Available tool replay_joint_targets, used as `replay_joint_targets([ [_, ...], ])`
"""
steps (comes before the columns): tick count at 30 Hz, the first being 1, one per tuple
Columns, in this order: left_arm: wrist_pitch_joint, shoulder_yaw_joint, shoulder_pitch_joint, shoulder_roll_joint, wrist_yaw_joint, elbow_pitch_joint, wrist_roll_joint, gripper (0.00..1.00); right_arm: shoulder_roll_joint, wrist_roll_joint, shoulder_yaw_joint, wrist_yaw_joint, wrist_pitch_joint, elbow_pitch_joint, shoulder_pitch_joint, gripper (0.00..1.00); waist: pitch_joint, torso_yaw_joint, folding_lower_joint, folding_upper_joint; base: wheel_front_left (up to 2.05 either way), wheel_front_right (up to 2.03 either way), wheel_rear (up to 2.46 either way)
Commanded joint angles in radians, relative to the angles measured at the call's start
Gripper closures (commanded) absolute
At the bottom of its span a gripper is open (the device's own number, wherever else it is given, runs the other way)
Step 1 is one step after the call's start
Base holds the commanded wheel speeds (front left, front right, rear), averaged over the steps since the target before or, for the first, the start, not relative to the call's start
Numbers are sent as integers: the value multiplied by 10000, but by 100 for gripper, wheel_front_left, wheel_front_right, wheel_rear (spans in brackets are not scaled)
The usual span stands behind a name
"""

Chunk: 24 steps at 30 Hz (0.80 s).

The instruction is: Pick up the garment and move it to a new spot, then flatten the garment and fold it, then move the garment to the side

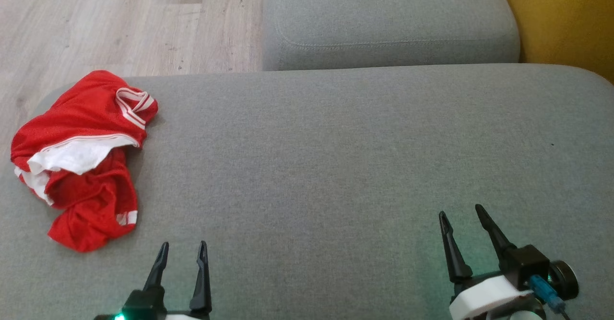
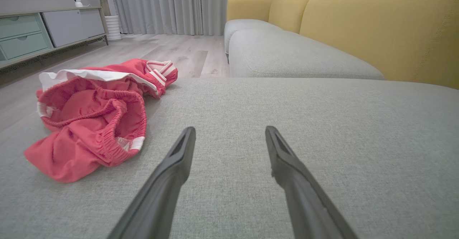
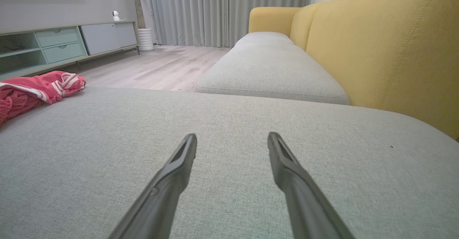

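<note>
A crumpled red garment [image 1: 81,161] with white trim and an elastic waistband lies in a heap at the far left of the grey cushion [image 1: 336,157], near its edge. The left wrist view shows the garment [image 2: 93,117] ahead and to the left of the fingers; the right wrist view catches a piece of the garment [image 3: 39,88] at the far left. My left gripper [image 1: 183,248] hovers open at the bottom, a little right of and nearer than the heap. My right gripper [image 1: 460,212] stands open at the lower right, far from the cloth. Both hold nothing.
A second grey seat cushion [image 1: 388,20] adjoins at the back, with a yellow sofa backrest [image 1: 566,17] at the right. Wooden floor [image 1: 120,17] lies beyond the cushion's left edge. A low sideboard [image 2: 46,31] and curtains [image 2: 179,6] stand across the room.
</note>
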Motion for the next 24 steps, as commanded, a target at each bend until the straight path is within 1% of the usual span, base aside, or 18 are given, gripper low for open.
replay_joint_targets([
  [1, -83, 255, -367, 111, 128, -273, -16, 0, -95, 0, 248, 77, -136, -236, -310, 0, -10, 15, 1, 0, 0, 0, 0],
  [7, -75, 228, -381, 145, 185, -267, -29, 0, -95, 16, 223, 77, -136, -205, -310, 0, -30, 82, 1, 0, 0, 0, 0],
  [11, -63, 150, -479, 149, 223, -338, 8, 0, -95, 27, 87, 77, -136, -242, -204, 0, -4, 466, 1, 0, 0, 0, 0],
  [15, -63, 78, -591, 179, 251, -471, 59, 0, -95, 67, 48, 77, -136, -265, -160, 0, 48, 1256, 1, 0, 0, 0, 0],
  [24, -12, 117, -591, 371, 363, -849, 54, 0, -95, 239, 309, 77, -136, -282, -321, 0, 82, 3211, 1, 0, 0, 0, 0],
])
